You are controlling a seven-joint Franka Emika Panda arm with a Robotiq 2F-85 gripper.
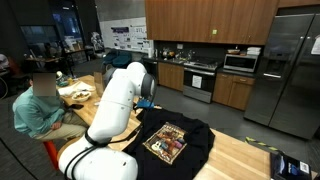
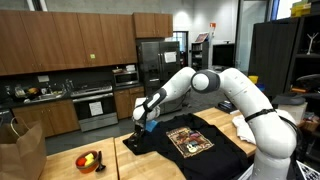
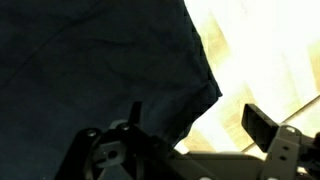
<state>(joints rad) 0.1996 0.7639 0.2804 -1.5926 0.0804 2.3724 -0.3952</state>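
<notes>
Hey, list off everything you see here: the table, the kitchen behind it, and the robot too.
T-shirt: one, black with a colourful print, spread flat on the table.
table: one, light wood, in the foreground.
paper bag: one, brown, at the table's end.
dish: one, orange-brown, holding yellow and red bits, near the bag.
person: one, teal top, seated at a further table.
refrigerator: one, steel, by the kitchen wall.
oven: one, steel, between the lower cabinets.
microwave: one, steel, on the counter.
cabinets: several, brown wood, above and below the counter.
arm: one, white, reaching over the shirt.
tool: one, black, open, above the shirt's edge.
</notes>
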